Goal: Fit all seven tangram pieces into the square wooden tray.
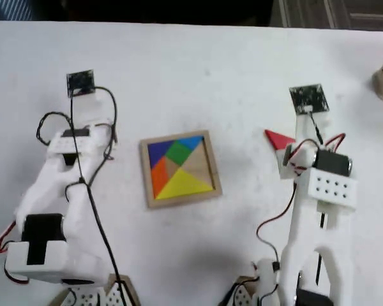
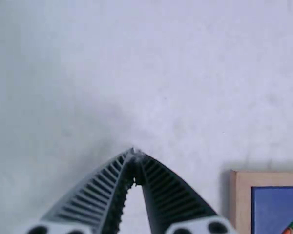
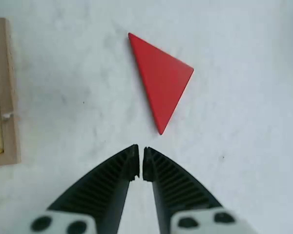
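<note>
White worktop point(image 1: 210, 76) under both arms; dark strip of room beyond far edge.

High view:
- Square wooden tray point(image 1: 144, 173) near worktop centre, between the two arms, turned slightly off square.
- Inside tray, flat and edge to edge: blue piece point(image 1: 158, 153), green piece point(image 1: 178, 152), orange piece point(image 1: 159, 173), yellow piece point(image 1: 184, 183).
- Pale patch at tray's side nearest right arm: piece or bare floor, cannot tell.
- Red triangle point(image 1: 277, 138) outside tray, flat on worktop, well apart from tray rim, just beside right arm point(image 1: 319, 185).
- Left arm point(image 1: 57, 185) on opposite side of tray, apart from it.

Left wrist view:
- Left tool point(image 2: 135, 155) clenched, tips touching, grasping nothing, over bare worktop.
- Tray corner near tool, not touching; blue piece seated inside that corner.

Right wrist view:
- Right tool point(image 3: 138, 163) clenched down to a thin slit, grasping nothing.
- Red triangle flat on worktop ahead of tips, one corner pointing toward them, near but not touching.
- Tray rim at view's edge, well apart from red triangle.
</note>
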Controlling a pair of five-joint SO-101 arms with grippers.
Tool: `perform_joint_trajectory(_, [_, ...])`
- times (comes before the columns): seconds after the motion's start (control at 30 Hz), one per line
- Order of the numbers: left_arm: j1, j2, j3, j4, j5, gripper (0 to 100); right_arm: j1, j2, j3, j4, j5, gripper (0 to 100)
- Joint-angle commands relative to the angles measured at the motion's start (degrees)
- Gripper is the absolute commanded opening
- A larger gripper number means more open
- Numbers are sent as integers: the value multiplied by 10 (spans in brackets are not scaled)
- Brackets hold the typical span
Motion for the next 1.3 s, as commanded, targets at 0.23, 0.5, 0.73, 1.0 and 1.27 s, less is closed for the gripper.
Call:
perform_joint_trajectory(0.23, [-8, -2, -7, -14, 2, 26, 2, 291, -235, -55, 5, 22])
perform_joint_trajectory(0.5, [-7, -1, -3, -37, -59, 24, 1, 531, -436, -116, 6, 22])
perform_joint_trajectory(0.73, [-5, -1, -3, -38, -69, 24, 23, 706, -646, 12, 6, 19])
perform_joint_trajectory(1.0, [-4, -1, -3, -38, -70, 24, 66, 810, -783, 156, 85, 18])
perform_joint_trajectory(1.27, [-4, -1, -3, -38, -70, 24, 130, 815, -788, 318, 185, 18])
